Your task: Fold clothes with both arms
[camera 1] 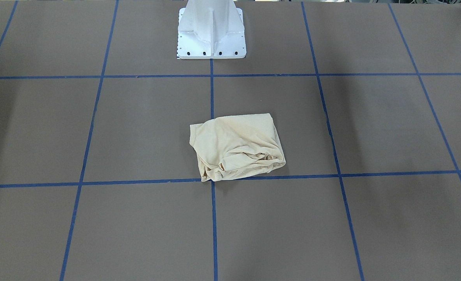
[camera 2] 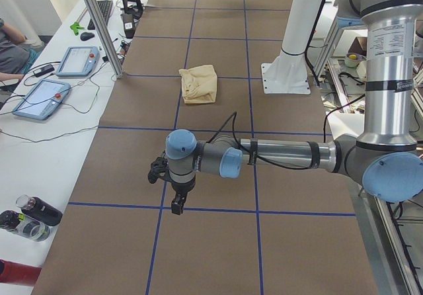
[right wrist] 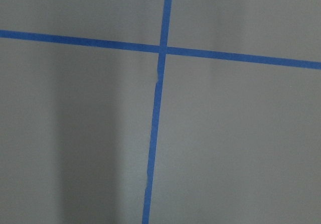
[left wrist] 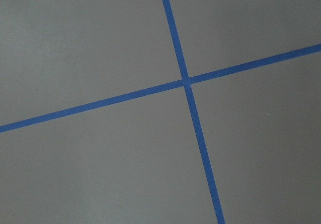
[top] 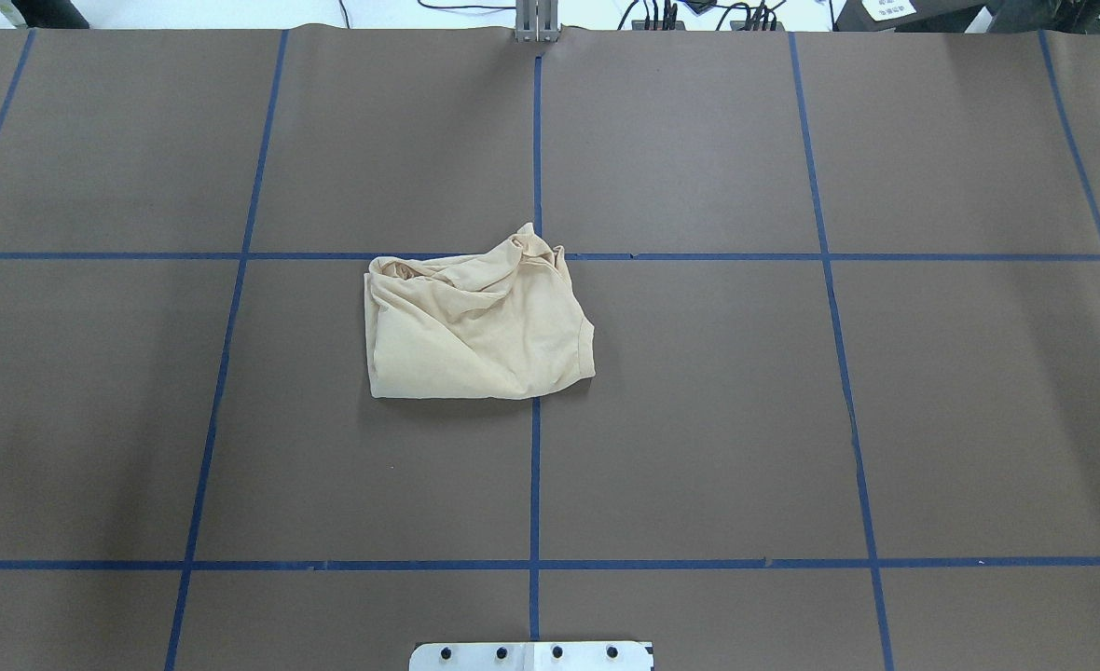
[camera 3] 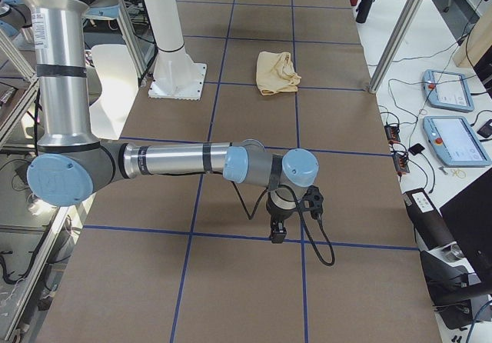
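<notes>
Overhead exterior view took in the brown table (top: 140, 419), ruled into squares by blue tape lines (top: 534, 485). Just left of the frame's centre lay the T-shirt (top: 475, 326), pale cream-yellow and gathered into a rough, rumpled square. Its right edge lapped over the middle tape line and its bunched upper edge reached the cross line above. No print showed on the cloth. At the bottom centre sat the edge of the white pedestal base (top: 531, 655).

In the exterior left view, two control pendants (camera 2: 78, 61) lay on a white bench at the upper left. The left gripper (camera 2: 178, 204) hung pointing down over the table, left of centre in the lower half. The shirt lay in the upper middle, well apart from it. The left arm (camera 2: 284, 155) stretched level in from the right edge. From that side I could not tell how far the jaws stood apart.

In the exterior right view, the right arm (camera 3: 169, 160) came in level from the left edge. The right gripper (camera 3: 277, 234) pointed down near the frame's centre, again well apart from the shirt higher up. Whether those jaws were parted or closed I could not tell either.

Both wrist views held only brown table and a tape crossing (left wrist: 186, 81).
</notes>
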You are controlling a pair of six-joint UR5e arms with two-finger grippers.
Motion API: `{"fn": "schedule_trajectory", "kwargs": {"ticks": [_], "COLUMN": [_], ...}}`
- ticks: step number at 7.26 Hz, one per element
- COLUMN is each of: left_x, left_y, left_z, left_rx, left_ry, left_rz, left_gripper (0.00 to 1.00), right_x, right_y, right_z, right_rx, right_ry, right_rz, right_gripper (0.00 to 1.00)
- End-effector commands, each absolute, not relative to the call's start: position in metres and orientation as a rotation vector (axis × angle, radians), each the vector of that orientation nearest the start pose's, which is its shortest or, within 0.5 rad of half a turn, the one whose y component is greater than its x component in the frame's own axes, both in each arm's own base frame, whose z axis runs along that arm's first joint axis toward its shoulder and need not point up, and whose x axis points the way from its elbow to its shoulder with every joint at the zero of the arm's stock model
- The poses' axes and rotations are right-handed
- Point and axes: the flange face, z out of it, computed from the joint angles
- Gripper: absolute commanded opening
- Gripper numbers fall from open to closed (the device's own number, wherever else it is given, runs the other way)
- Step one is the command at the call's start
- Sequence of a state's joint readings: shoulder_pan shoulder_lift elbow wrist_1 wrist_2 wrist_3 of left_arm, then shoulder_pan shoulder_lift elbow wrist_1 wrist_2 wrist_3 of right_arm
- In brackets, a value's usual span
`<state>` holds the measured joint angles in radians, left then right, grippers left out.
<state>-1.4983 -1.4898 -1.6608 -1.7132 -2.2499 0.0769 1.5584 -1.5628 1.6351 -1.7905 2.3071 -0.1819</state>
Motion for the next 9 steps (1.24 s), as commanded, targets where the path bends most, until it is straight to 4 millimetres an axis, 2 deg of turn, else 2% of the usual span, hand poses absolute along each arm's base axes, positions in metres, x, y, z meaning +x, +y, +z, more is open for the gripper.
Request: {"fn": "schedule_trajectory", "kwargs": {"ticks": [1, 2, 6, 8, 9], "left_x": [-0.0422, -0.0442, -0.04, -0.0403, -0.0403], "left_y": [-0.4622, -0.4621, -0.4608, -0.4626, -0.4634], "left_z": [0.6431, 0.6423, 0.6467, 0.6401, 0.6393], "left_rx": [0.15, 0.151, 0.132, 0.066, 0.064], "left_ry": [0.681, 0.683, 0.722, 0.737, 0.737], "left_rz": [0.184, 0.174, 0.164, -0.056, -0.064], "left_gripper": [1.0, 1.0, 1.0, 1.0, 1.0], "right_x": [0.06, 0.0595, 0.0574, 0.0574, 0.0575], "right_y": [-0.4508, -0.4478, -0.4477, -0.447, -0.448], "right_z": [0.6742, 0.6742, 0.6747, 0.6747, 0.6734], "right_rx": [-0.015, -0.019, -0.026, -0.041, -0.052], "right_ry": [-0.752, -0.757, -0.786, -0.786, -0.783], "right_rz": [-0.134, -0.075, -0.057, -0.021, 0.012], "right_gripper": [1.0, 1.0, 1.0, 1.0, 1.0]}}
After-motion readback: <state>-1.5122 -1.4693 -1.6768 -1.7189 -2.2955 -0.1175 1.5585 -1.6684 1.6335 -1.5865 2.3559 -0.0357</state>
